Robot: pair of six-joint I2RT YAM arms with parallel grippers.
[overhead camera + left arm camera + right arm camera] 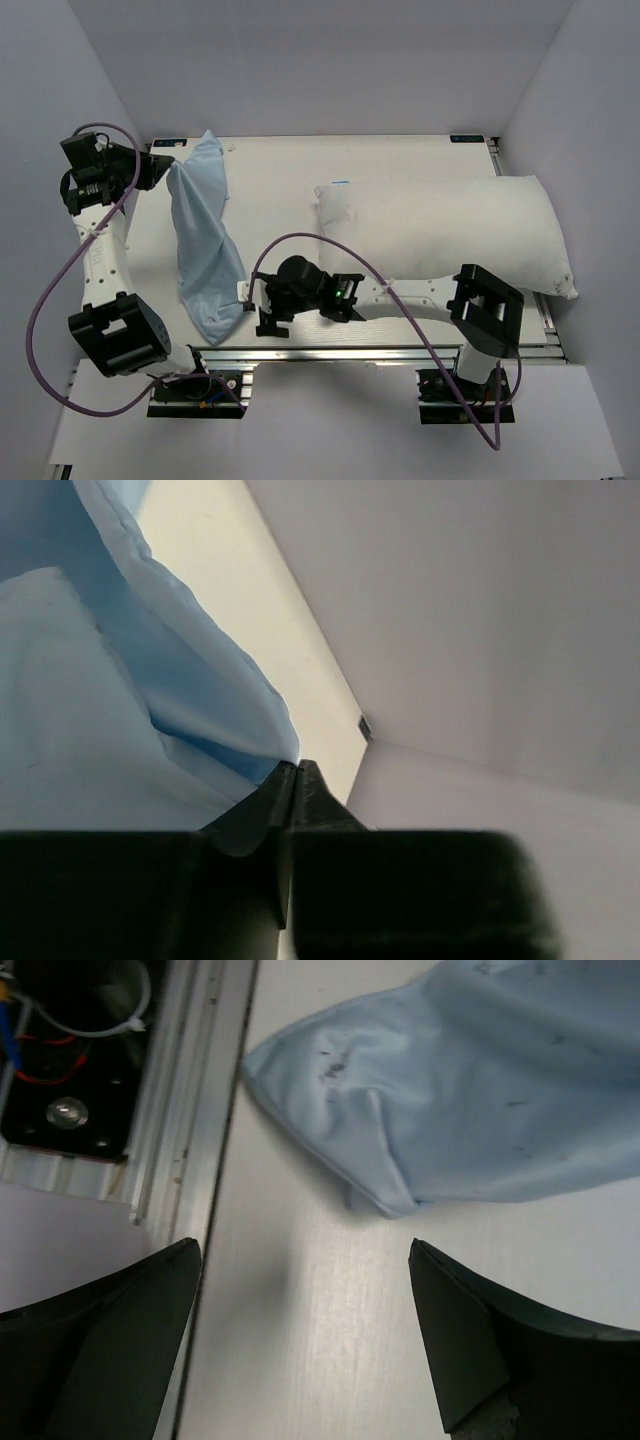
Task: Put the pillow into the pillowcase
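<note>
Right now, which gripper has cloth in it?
The left gripper, pinched shut on the pillowcase at its far end. The right gripper hangs wide open, empty, beside its near corner.

The table (280, 190) bears the pillow (450, 230) and, perhaps partly, the pillowcase (205, 250).

You have the pillowcase (205, 245) on the left half of the table (290, 170), running from the far left corner down to the near edge. Its far end sits between the closed jaws of the left gripper (165, 170), at the table's far left. The pillow (450, 235) lies lengthwise across the right half, well apart from the pillowcase, with its right end past the table's right edge. The right gripper (262, 312) hangs by the near edge, just right of the pillowcase's near corner, with its arm stretched in front of the pillow.
</note>
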